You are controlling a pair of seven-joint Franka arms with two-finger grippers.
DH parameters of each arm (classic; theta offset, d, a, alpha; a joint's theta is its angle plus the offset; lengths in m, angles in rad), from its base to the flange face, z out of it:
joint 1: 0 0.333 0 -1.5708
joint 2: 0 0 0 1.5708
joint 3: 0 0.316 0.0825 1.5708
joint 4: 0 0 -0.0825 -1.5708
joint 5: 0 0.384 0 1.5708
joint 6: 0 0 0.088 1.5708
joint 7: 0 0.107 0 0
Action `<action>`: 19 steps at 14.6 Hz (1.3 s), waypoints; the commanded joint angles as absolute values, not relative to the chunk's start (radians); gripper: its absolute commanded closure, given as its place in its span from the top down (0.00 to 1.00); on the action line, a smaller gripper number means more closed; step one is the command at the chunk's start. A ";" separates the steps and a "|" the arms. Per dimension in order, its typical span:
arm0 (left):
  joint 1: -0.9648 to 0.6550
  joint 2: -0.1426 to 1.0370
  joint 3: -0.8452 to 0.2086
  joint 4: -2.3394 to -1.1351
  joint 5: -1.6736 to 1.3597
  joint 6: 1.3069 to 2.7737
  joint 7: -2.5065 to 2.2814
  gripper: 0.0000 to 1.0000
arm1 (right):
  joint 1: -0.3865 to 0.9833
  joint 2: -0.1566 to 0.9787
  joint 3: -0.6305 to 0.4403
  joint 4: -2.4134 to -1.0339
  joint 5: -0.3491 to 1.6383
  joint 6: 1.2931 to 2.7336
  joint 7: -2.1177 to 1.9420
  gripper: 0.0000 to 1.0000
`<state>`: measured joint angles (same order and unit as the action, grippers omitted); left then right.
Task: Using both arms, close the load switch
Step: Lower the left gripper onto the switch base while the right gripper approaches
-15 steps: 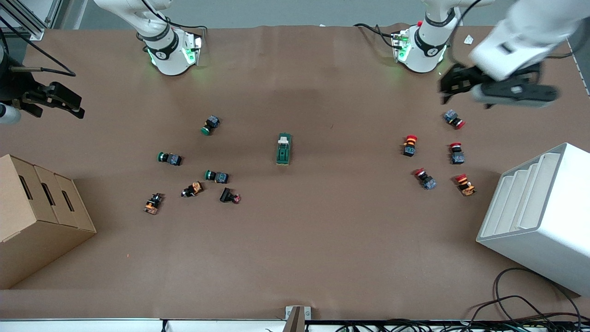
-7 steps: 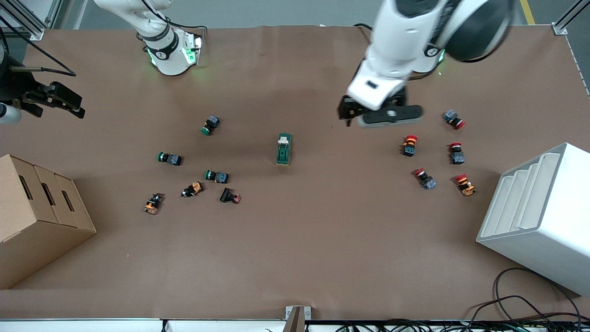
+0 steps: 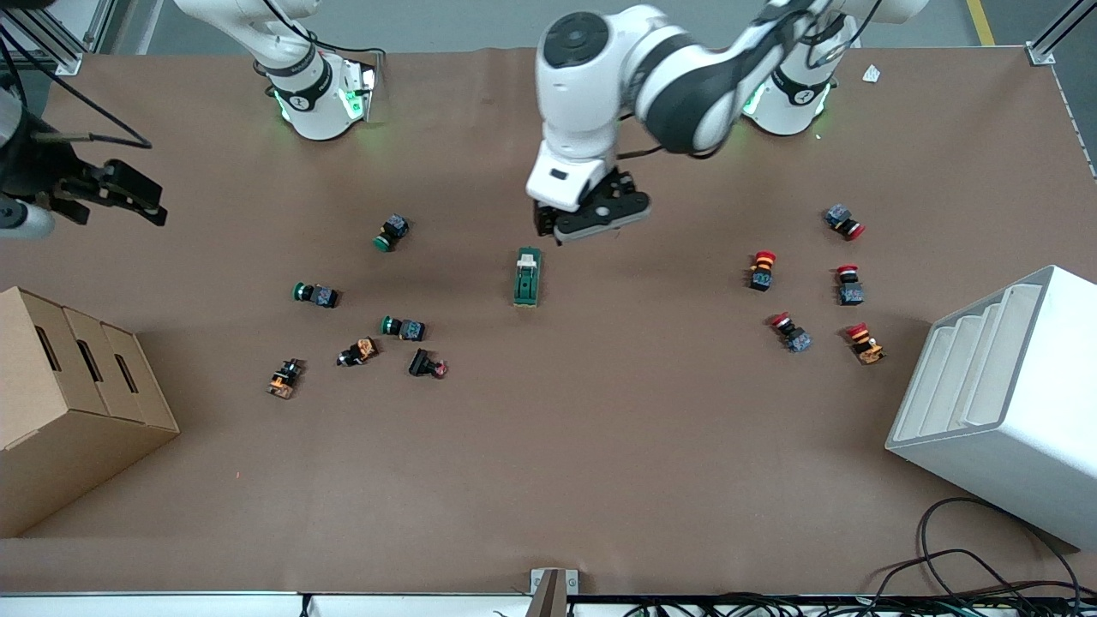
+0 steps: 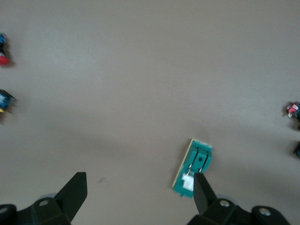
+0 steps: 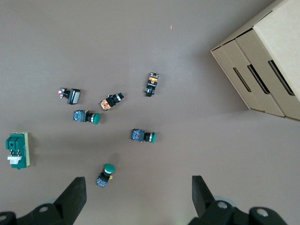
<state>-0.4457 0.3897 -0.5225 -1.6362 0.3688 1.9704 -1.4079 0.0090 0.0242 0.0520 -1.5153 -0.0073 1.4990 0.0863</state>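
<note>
I see small dark-green block load switch (image 3: 528, 277) with white lever, mid table. Left gripper (image 3: 590, 216) hangs high above it, fingers wide apart, holding nothing. Right gripper (image 3: 103, 190) waits open over right arm's table end. Risk: switch loose, push may slide it.

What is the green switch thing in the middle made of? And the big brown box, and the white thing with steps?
The load switch looks like matte dark-green plastic with a cream plastic lever; the thin dark bars on top may be metal. The brown box looks like cardboard: dull tan sides, folded edges, cut slots. The white stepped bin has smooth, even walls, probably plastic or painted metal; I can't tell which.
</note>
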 commanded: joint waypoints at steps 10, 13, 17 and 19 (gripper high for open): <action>-0.775 0.687 -0.523 -1.736 1.151 2.051 -2.172 0.98 | 0.208 0.121 0.051 -1.580 0.104 1.617 0.675 1.00; -0.814 0.719 -0.522 -1.785 1.296 2.046 -2.229 0.98 | 0.274 0.121 0.051 -1.650 0.185 1.716 0.842 1.00; -0.821 0.770 -0.515 -1.854 1.553 2.033 -2.367 0.99 | 0.391 0.126 0.051 -1.764 0.187 1.886 1.093 1.00; -0.827 0.827 -0.514 -1.855 1.665 1.938 -2.382 0.99 | 0.435 0.135 0.051 -1.833 0.187 1.981 1.176 1.00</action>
<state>-0.8200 0.7823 -0.5173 -1.8586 1.5761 2.0060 -2.3595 0.3971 0.1468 0.0603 -1.7519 0.1718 1.9001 1.0959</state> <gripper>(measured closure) 0.009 0.000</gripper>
